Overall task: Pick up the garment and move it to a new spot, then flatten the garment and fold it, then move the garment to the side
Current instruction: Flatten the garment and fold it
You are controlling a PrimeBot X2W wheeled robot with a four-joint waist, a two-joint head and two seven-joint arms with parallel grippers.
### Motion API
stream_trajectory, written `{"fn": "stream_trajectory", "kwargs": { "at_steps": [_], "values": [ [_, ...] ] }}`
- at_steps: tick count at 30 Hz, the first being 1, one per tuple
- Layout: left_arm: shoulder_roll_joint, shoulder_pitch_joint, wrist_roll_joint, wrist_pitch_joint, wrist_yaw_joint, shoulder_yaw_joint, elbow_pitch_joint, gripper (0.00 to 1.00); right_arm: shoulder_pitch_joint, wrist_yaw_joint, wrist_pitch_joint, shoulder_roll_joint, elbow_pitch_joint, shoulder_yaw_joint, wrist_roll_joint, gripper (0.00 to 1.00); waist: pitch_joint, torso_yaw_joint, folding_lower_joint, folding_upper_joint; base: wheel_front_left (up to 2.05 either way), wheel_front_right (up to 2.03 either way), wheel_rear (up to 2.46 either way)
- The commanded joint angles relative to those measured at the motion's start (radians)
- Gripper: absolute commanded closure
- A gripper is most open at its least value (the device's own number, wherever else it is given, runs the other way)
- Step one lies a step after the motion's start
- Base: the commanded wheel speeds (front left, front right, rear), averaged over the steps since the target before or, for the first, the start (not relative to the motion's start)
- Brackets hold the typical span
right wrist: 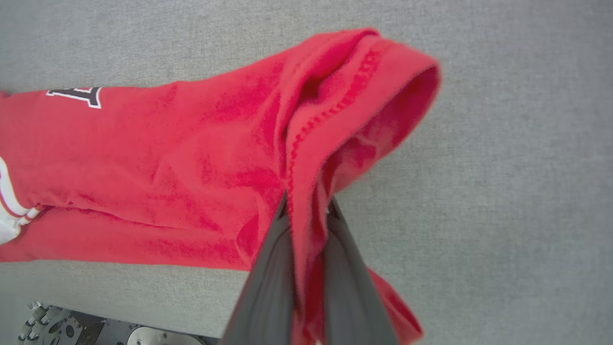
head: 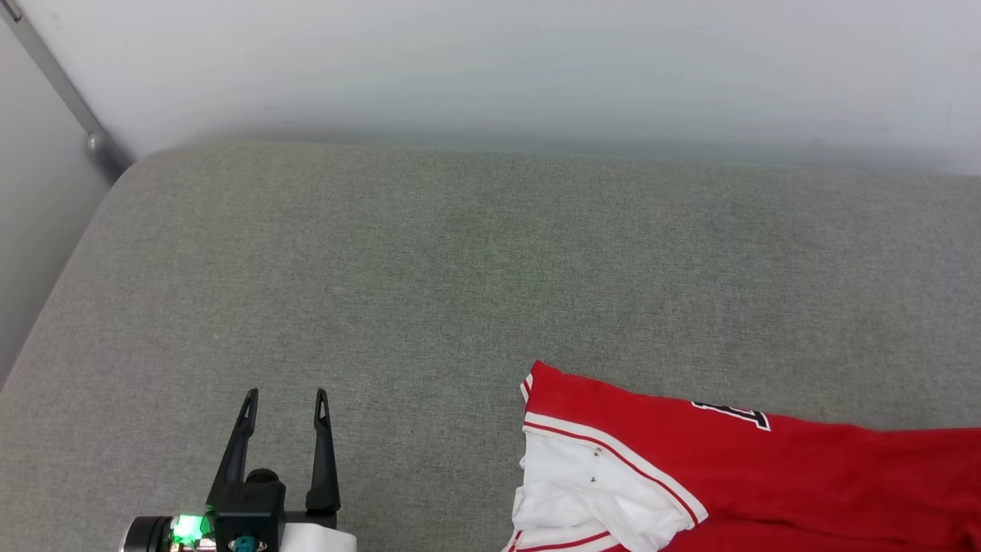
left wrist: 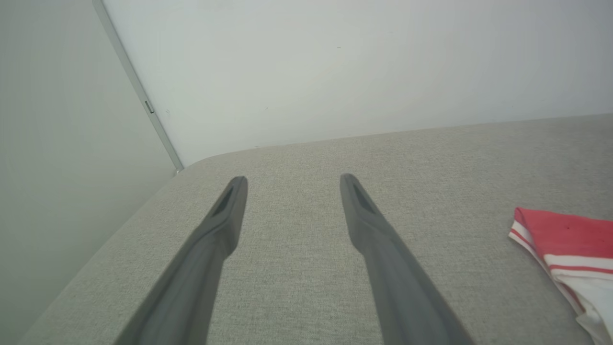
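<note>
Near field, head view: my left claw (head: 286, 395) sits at the lower left over the grey fabric surface (head: 475, 268), its two dark fingers spread wide with nothing between them. A green light (head: 188, 527) glows at its wrist.

Near field, right wrist view: my right claw (right wrist: 308, 203) is clamped tight on a bunched fold of the garment (right wrist: 167, 167). The red cloth passes between the fingers, and a stitched edge rises from the grip in a raised loop above the surface. Below the surface's near edge I see part of some grey machinery (right wrist: 72, 330).

Middle field: the garment (head: 766, 475) lies at the lower right of the head view, on the near part of the surface. It runs out of that view to the right and at the bottom. Its white sleeve (head: 582, 483), with red-and-white trim, points toward the left claw and is well apart from it. A bit of black, white-edged lettering (head: 732, 414) shows on the upper face. In the left wrist view the striped sleeve end of the garment (left wrist: 560, 235) lies off to the right of the open left claw (left wrist: 293, 178).

Far field: bare grey surface, then a pale wall (head: 490, 69). A metal strip (head: 61, 84) runs down the corner at the far left.
</note>
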Motion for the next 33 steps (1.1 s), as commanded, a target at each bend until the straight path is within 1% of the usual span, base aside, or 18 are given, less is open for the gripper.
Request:
{"fn": "stream_trajectory", "kwargs": {
  "at_steps": [1,6,11,14,17,20,24,25,26,29,33],
  "values": [
    [-0.007,0.011,0.008,-0.002,-0.006,0.008,0.001,0.0,0.006,0.0,0.007,0.019,-0.046,0.007,-0.01,1.0,0.0,-0.001,0.0,0.0,0.0,0.0,0.0],
    [-0.018,0.018,0.019,-0.002,-0.013,0.014,-0.001,0.0,0.01,0.0,0.056,0.064,-0.225,0.052,-0.037,1.0,0.004,-0.005,0.0,0.0,0.0,0.0,0.0],
    [-0.029,0.014,0.026,-0.002,-0.019,0.018,0.0,0.0,-0.055,0.0,0.126,0.114,-0.394,0.148,-0.072,1.0,0.015,-0.006,0.0,0.0,0.0,0.0,0.0],
    [-0.033,-0.001,0.028,-0.002,-0.024,0.018,-0.001,0.0,-0.115,0.0,0.164,0.143,-0.454,0.225,-0.092,1.0,0.028,-0.001,0.0,0.0,0.0,0.0,0.0],
    [-0.037,-0.012,0.031,-0.002,-0.027,0.02,0.0,0.0,-0.191,0.0,0.191,0.175,-0.48,0.323,-0.114,1.0,0.041,0.004,0.0,0.0,0.0,0.0,0.0],
    [-0.042,-0.024,0.035,-0.002,-0.029,0.021,-0.002,0.0,-0.29,0.0,0.205,0.198,-0.461,0.425,-0.13,1.0,0.055,0.008,0.0,0.0,0.0,0.0,0.0],
    [-0.048,-0.036,0.036,-0.002,-0.033,0.016,-0.001,0.0,-0.415,0.0,0.203,0.245,-0.384,0.569,-0.138,1.0,0.076,0.014,0.0,0.0,0.0,0.0,0.0],
    [-0.05,-0.043,0.036,-0.002,-0.033,0.015,0.0,0.0,-0.443,0.0,0.197,0.257,-0.357,0.598,-0.14,1.0,0.081,0.017,0.0,0.0,0.0,0.0,0.0],
    [-0.05,-0.043,0.036,-0.002,-0.033,0.015,0.0,0.0,-0.443,0.0,0.197,0.257,-0.357,0.598,-0.14,1.0,0.081,0.017,0.0,0.0,0.0,0.0,0.0],
    [-0.054,-0.056,0.035,-0.002,-0.039,0.014,0.003,0.0,-0.514,0.0,0.179,0.293,-0.267,0.681,-0.146,1.0,0.096,0.026,0.0,0.0,0.0,0.0,0.0],
    [-0.058,-0.069,0.036,-0.002,-0.045,0.013,0.005,0.0,-0.569,0.0,0.146,0.317,-0.134,0.767,-0.149,1.0,0.112,0.04,0.0,0.0,0.0,0.0,0.0]
  ]
}}
